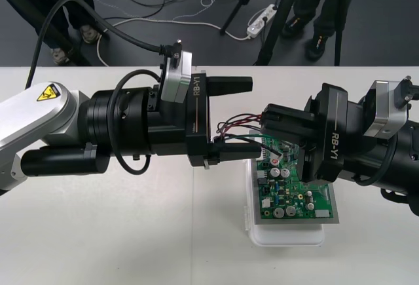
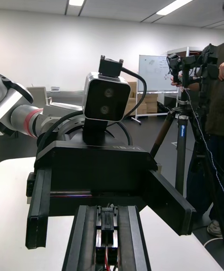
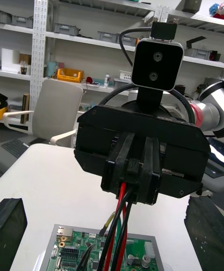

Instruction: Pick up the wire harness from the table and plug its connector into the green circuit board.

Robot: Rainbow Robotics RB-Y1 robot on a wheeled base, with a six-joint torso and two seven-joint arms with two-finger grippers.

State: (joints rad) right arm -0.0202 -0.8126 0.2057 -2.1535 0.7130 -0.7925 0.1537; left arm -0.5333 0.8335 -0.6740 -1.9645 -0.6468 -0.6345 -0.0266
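The right gripper (image 1: 265, 122) is closed narrow on the small black plug (image 2: 107, 225) of the wire harness (image 1: 230, 125). In the right wrist view the plug sits between its two fingers (image 2: 84, 240), with a red wire going out below it. Opposite to it, the left gripper (image 1: 253, 116) is opened wide and holds nothing. One of its fingers passes on the far side of the wires (image 3: 122, 208) and the other on the near side, and I see no contact with them.

The two grippers meet nose to nose in the air, above the far end of the green circuit board (image 1: 296, 190). The board lies on its white base (image 1: 288, 236) on the bench (image 1: 98, 239). The harness is off the bench. The plug is not in the board.

I judge that the pick-up is done and that the step in hand is a handover or a new grip between the two arms, before the insertion. The next move probably calls for the left gripper to close on the wires near the plug. The plug must then be turned down to the board's connector and pressed in straight.

The harness looks thin and soft. Its red and black wires hang from the plug in a loose loop toward the board. I cannot make out the metal socket end.
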